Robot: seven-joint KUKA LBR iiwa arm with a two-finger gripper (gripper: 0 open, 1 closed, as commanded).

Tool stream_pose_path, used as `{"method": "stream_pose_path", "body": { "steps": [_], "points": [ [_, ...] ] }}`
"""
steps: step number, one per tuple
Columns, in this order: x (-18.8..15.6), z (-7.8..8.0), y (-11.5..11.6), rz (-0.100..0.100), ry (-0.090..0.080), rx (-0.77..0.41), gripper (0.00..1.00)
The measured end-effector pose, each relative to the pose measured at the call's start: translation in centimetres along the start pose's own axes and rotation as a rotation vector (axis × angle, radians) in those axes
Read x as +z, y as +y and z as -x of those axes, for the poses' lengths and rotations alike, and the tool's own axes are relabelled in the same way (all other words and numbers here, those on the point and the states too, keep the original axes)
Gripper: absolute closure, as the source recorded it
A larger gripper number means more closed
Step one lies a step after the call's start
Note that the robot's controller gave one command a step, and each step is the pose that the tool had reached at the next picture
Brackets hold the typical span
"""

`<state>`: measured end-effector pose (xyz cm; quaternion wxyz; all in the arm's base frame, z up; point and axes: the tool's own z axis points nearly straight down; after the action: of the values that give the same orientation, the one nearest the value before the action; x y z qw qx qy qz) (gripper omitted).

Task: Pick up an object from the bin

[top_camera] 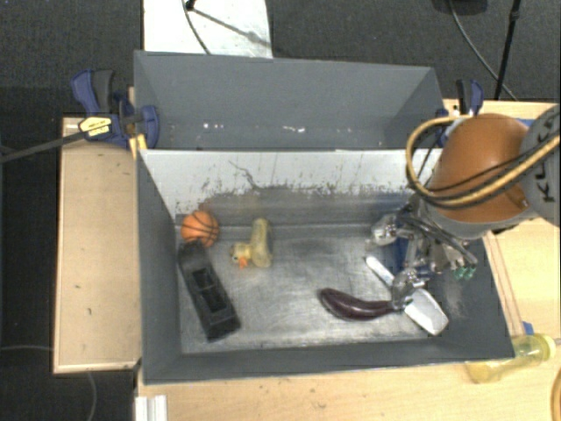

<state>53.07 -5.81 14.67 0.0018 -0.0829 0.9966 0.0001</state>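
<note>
My gripper [405, 289] hangs low in the bin's right part, just above the right end of a dark purple eggplant [351, 305] that lies curved on the floor near the front wall. A white, flat, elongated thing [429, 314] lies diagonally beneath the gripper, and its far end [379, 268] shows on the gripper's other side. Whether the gripper touches either thing is hidden by its own body.
At the left of the bin lie a small orange basketball [201, 228], a pale yellow duck-like toy [254, 245] and a black rectangular block [209, 289]. Bare floor lies between these and the eggplant. The arm's orange cover and cables sit over the right wall.
</note>
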Motion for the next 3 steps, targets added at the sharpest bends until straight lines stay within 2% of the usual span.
{"method": "stream_pose_path", "body": {
  "steps": [1,2,3],
  "points": [
    [0.7,0.2,0.3,0.001,0.001,0.004,0.0],
    [7.4,-5.3,0.8,0.0,-0.001,0.178,1.0],
    [7.4,-5.3,0.8,0.0,-0.001,0.177,1.0]
  ]
}}
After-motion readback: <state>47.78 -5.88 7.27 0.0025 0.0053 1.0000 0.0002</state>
